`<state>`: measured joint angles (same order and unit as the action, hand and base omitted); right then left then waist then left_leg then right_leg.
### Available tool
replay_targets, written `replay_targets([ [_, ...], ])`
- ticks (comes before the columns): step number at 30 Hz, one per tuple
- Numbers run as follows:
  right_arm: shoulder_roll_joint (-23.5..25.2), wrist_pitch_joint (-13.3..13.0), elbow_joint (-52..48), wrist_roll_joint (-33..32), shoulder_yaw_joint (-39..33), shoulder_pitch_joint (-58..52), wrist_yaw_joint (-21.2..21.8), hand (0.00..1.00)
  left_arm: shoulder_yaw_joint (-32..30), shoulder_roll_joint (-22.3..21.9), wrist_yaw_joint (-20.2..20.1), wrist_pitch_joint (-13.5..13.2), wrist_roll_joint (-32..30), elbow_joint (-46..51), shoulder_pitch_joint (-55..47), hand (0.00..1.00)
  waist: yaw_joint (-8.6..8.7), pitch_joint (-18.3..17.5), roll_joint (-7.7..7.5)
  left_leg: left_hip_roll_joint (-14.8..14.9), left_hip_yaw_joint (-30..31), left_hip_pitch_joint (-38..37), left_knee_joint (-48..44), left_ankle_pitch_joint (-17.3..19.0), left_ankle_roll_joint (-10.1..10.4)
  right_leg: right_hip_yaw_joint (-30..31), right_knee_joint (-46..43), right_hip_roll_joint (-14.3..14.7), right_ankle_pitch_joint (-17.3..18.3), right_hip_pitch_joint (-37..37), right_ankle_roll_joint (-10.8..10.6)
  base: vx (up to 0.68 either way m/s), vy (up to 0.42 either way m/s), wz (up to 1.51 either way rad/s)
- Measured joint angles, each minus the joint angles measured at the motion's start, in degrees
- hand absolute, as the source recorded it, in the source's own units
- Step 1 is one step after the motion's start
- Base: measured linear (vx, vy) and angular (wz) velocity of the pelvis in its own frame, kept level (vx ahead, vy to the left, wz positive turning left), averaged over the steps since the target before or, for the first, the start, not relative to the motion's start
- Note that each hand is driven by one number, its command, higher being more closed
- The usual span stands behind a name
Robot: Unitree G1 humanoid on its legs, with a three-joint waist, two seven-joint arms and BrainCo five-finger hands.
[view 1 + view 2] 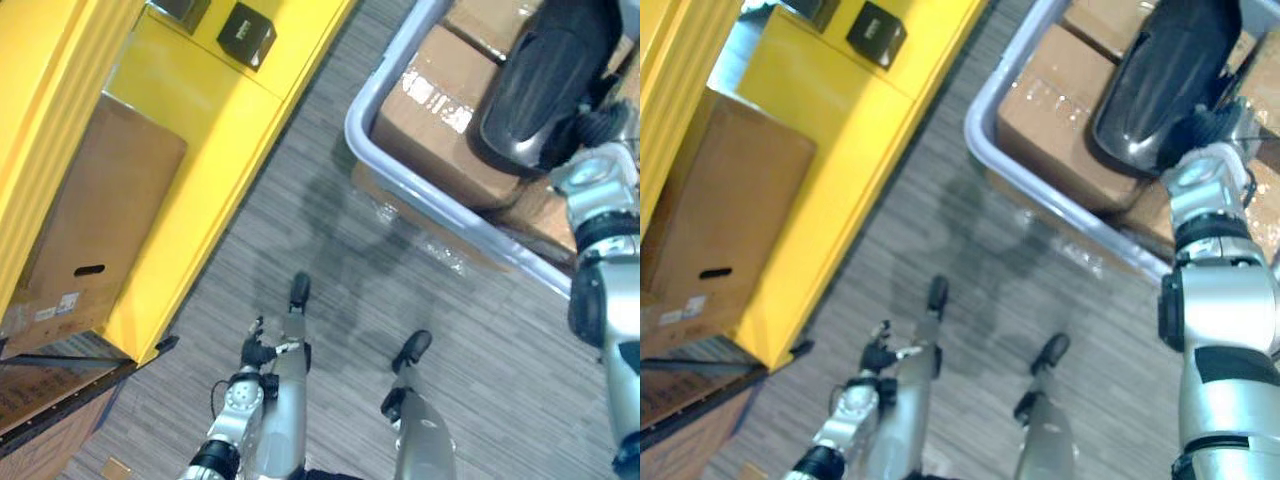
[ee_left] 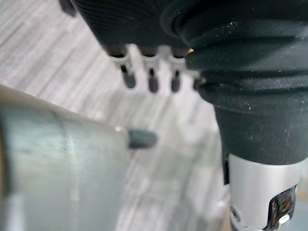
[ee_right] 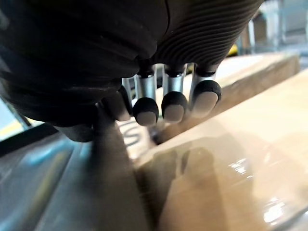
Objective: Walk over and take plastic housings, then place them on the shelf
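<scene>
My right robot hand (image 3: pixel 144 53) is curled shut. Its dark-tipped fingers (image 3: pixel 174 105) are folded back toward the wrist, and the thumb sits opposite them. They close on what I take to be the edge of the plastic housing (image 1: pixel 548 75), though the contact itself is a dark blur. From my head, the hand's ribbed cover hides the grip where it meets the housing's near end.

The housing is a long, glossy black shell with a rounded back. It lies slanted across the taped cardboard boxes (image 1: pixel 430 110) inside a pale grey-blue tray (image 1: pixel 358 128), and its far end is cut off by the view's edge.

My left robot hand (image 1: pixel 256 350) hangs low over the grey wood-look floor (image 1: pixel 330 240) with its fingers loose and apart, holding nothing.

Well away to my left stands the yellow shelf (image 1: pixel 200 130). It has a brown box (image 1: pixel 100 220) in its bay and a small black box (image 1: pixel 246 33) on top.
</scene>
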<state>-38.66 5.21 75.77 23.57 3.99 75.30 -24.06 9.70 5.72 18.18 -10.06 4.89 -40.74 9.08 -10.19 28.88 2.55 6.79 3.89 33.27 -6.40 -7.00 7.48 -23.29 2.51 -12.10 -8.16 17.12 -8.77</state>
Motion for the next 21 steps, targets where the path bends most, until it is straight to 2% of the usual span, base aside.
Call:
replay_targets([
  [5,0.05,-0.22,-8.34,4.34,-1.27,-4.34,-5.47,1.00,-3.22,0.48,7.40,0.07,-6.91,9.81,1.32,0.00,0.46,0.00,0.00,0.42,-1.42,-0.28,-0.25,0.02,-0.01,1.48,-0.36,-0.05,0.00,0.95,0.00,-0.04,0.030,-0.16],
  [7,0.81,-0.16,-11.31,5.00,-2.70,-6.30,-7.64,1.00,-5.31,0.82,11.52,-0.02,-9.89,17.41,3.02,0.00,1.53,0.00,0.01,0.47,-1.61,-0.84,-0.28,-0.02,-0.03,1.73,-0.61,-0.10,0.00,0.72,0.00,-0.02,0.018,-0.07],
  [10,1.26,-0.10,-13.58,6.27,-3.55,-7.59,-10.20,1.00,-6.37,1.23,16.06,-0.43,-14.24,24.94,5.53,0.00,2.00,-0.02,0.03,0.49,-2.77,-1.65,-0.27,-0.03,-0.05,2.96,-0.90,-0.40,-0.01,0.80,-0.01,-0.01,0.018,-0.15],
  [12,2.74,0.02,-14.61,6.59,-4.77,-7.62,-11.51,1.00,-6.36,1.63,17.99,-0.67,-16.40,27.21,6.94,0.00,2.71,-0.07,0.12,0.47,-3.00,-2.09,-0.26,-0.03,-0.06,3.22,-0.93,-0.51,-0.02,0.62,-0.03,-0.01,0.006,-0.10],
  [19,6.18,0.15,-17.09,6.69,-4.98,-8.08,-13.53,1.00,-5.87,2.89,19.22,-0.93,-18.95,28.29,12.98,0.00,4.54,-0.12,0.19,0.45,-3.10,-2.75,-0.79,-0.06,-0.10,3.61,-1.11,-0.63,-0.06,-0.02,-0.08,0.00,0.000,-0.01],
  [21,7.25,0.13,-18.27,7.73,-5.00,-8.39,-13.54,1.00,-3.73,3.01,18.98,-0.66,-18.96,28.19,15.99,0.00,4.58,-0.28,0.46,0.46,-3.08,-3.19,-1.00,-0.03,-0.10,4.06,-1.42,-0.66,-0.06,-0.29,-0.09,-0.02,0.007,-0.05],
])
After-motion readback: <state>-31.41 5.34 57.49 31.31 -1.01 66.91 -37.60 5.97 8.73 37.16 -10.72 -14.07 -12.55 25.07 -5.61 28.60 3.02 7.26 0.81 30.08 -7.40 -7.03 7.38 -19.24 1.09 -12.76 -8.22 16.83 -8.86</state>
